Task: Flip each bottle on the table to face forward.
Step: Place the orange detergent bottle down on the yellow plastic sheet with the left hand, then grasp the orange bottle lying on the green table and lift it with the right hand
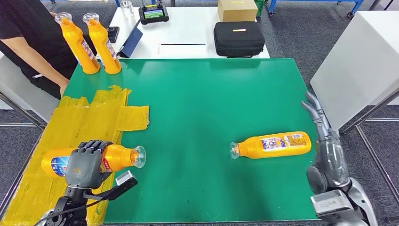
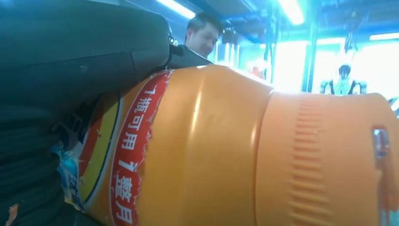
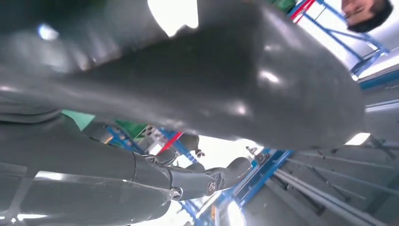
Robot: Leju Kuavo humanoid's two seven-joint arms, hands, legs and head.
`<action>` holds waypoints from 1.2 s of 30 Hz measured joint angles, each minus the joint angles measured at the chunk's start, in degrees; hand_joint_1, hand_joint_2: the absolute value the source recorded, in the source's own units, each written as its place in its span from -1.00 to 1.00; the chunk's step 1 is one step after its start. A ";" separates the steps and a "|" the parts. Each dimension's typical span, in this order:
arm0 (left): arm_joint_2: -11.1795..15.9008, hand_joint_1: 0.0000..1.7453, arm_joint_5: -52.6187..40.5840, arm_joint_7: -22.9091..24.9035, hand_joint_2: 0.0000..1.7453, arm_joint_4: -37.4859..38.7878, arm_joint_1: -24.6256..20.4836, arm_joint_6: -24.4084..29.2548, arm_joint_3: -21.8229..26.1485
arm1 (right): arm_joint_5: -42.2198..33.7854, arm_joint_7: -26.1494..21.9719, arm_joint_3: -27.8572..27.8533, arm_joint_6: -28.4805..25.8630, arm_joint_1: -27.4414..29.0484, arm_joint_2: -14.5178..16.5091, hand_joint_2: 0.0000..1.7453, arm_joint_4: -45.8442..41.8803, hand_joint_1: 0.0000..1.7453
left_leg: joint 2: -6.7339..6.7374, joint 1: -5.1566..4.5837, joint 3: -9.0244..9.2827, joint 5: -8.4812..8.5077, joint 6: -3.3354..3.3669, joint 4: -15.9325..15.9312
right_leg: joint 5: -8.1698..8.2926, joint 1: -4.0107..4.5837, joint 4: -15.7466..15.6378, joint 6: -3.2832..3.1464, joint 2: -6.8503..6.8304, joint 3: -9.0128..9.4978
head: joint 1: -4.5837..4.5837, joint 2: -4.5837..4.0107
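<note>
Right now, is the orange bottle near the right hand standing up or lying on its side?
Lying on its side. The orange bottle rests lengthwise on the green mat, clear cap pointing toward the table's middle, apart from the right hand.

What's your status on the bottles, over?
Left hand grips sideways bottle above yellow tape. Right hand open, beside lying bottle, not touching. Two bottles upright at far corner. Nothing blocking.

Head view: even, bright overhead light, sharp focus, soft short shadows under the lying bottle on the green counter (image 1: 197, 117). Left wrist view: bottle (image 2: 226, 150) too close, soft, ceiling strip lights blown out behind. Right wrist view: robot hand (image 3: 188, 94) blurred, dark, backlit by glare.
</note>
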 joint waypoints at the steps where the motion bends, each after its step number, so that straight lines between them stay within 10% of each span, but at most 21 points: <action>1: 0.10 1.00 0.09 0.07 1.00 0.27 -0.13 -0.23 -0.04 | -0.09 -0.25 -0.87 0.04 0.78 -0.30 -1.00 -0.52 -1.00 | 0.01 0.00 -0.01 0.00 0.00 0.00 | 0.00 0.00 0.00 0.00 0.00 0.00 | 0.00 0.00; 13: 0.32 1.00 -2.59 1.59 1.00 3.23 -2.02 -3.38 -1.10 | 3.06 -0.53 -4.05 -0.91 5.38 -1.63 -1.00 -3.18 -1.00 | -0.11 -0.01 0.04 0.00 0.00 0.00 | 0.00 0.00 -0.01 0.00 -0.04 0.04 | -0.01 0.00; 15: 0.31 0.00 -4.16 2.42 1.00 4.03 -2.18 -4.00 -1.81 | 3.16 -1.18 -4.53 -1.54 6.90 -1.96 -1.00 -3.50 -1.00 | -0.06 0.00 0.03 0.00 0.00 0.00 | 0.00 0.00 -0.01 0.00 -0.02 0.03 | -0.01 0.00; 17: 0.30 -1.00 -5.11 3.28 0.00 4.62 -2.18 -4.94 -2.42 | 2.97 -1.80 -5.10 -2.03 8.41 -2.26 -1.00 -3.64 -1.00 | 0.01 0.00 0.03 -0.01 0.00 0.00 | -0.01 0.00 -0.01 0.00 0.01 0.01 | -0.01 0.00; 19: 0.30 -1.00 -4.54 3.54 -1.00 5.01 -2.17 -6.95 -2.86 | 2.84 -2.03 -5.63 -2.17 9.65 -2.41 -1.00 -3.77 -1.00 | 0.02 0.00 0.01 -0.01 0.00 0.00 | -0.01 0.00 -0.01 0.00 0.00 -0.01 | -0.01 0.00; 36: -0.37 -1.00 10.00 -2.40 -1.00 7.33 -7.54 -26.84 -5.54 | 7.72 5.44 -11.45 10.31 16.43 -3.61 -1.00 -3.91 -1.00 | 0.06 -0.01 0.06 -0.01 0.01 0.00 | 0.00 0.00 -0.01 0.01 0.03 0.03 | 0.00 0.00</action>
